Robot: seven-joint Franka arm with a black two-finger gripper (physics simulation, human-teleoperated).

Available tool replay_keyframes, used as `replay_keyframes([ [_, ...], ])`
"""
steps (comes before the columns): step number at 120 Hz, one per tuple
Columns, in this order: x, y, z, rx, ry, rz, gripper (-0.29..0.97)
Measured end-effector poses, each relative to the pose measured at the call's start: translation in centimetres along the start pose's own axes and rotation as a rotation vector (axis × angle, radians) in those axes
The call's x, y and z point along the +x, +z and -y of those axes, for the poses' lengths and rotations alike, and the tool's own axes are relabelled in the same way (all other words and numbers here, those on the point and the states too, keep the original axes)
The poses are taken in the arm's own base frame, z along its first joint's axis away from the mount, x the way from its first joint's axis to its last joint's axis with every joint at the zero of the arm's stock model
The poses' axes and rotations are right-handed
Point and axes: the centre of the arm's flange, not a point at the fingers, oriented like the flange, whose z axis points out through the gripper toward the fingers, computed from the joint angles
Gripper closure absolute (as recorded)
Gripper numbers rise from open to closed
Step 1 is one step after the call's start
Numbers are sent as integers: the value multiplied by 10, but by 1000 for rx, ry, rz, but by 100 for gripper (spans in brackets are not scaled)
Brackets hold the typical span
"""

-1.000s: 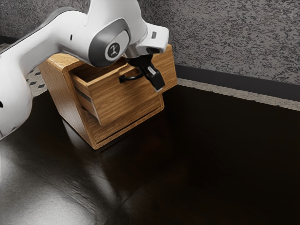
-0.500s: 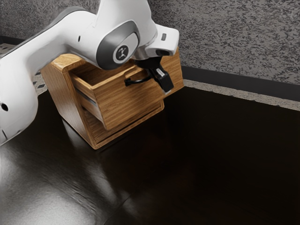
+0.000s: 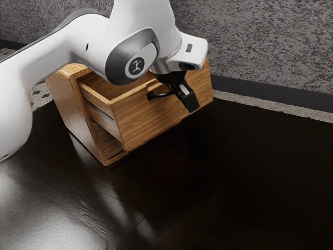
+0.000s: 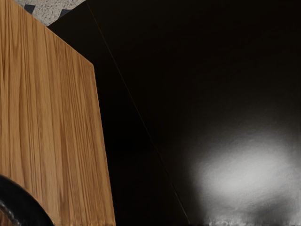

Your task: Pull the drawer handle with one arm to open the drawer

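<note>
Tool (image 3: 190, 103), the black two-finger gripper on the white arm (image 3: 62, 57), sat against the front of the upper drawer. State: pressed together on the thin black curved drawer handle (image 3: 157, 96), whose bar ran from the wood straight into the tool. The near finger (image 3: 186, 95) hid the far one in the exterior view, so the pinch was read from that side only.

The light-brown wooden drawer (image 3: 151, 112) stood pulled well out of the wooden cabinet (image 3: 73, 104). Its open top and side wall were exposed behind the tool, and its front panel hung clear of the cabinet face. The cabinet body lay behind the tool, on the arm's side. It rested on the dark glossy desk (image 3: 234, 172).

A grey rough-textured wall (image 3: 270, 36) rose beyond the tool, with a dark skirting strip at its base.

Wrist view: the wood-grain drawer front (image 4: 47, 117) was close under the tool, grain running lengthwise. A blurred black curved edge (image 4: 14, 205) showed at the frame corner, too blurred to identify. The desk spread past the panel's edge, carrying a pale patch of reflected light (image 4: 244, 174). A speckled grey surface (image 4: 51, 7) showed at the panel's far end.
</note>
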Motion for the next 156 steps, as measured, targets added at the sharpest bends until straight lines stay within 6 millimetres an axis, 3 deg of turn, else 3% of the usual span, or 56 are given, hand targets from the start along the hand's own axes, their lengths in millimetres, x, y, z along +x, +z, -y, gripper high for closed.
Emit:
replay_keyframes([
  [33,-6,-7,-4,-12,-9,-5,4],
  [98,10,-10,-40,-32,27,-17,-1],
  [123,16,-15,-59,-33,48,-24,7],
  [127,16,-21,-56,-26,42,-32,15],
  [129,16,-32,-50,-19,32,-48,28],
  [133,21,-71,-46,11,30,-106,23],
  [141,32,-132,-68,41,70,-195,15],
  [147,39,-158,-103,46,137,-241,11],
  [151,47,-148,-142,23,219,-249,9],
  [156,51,-119,-180,-30,297,-229,7],
])
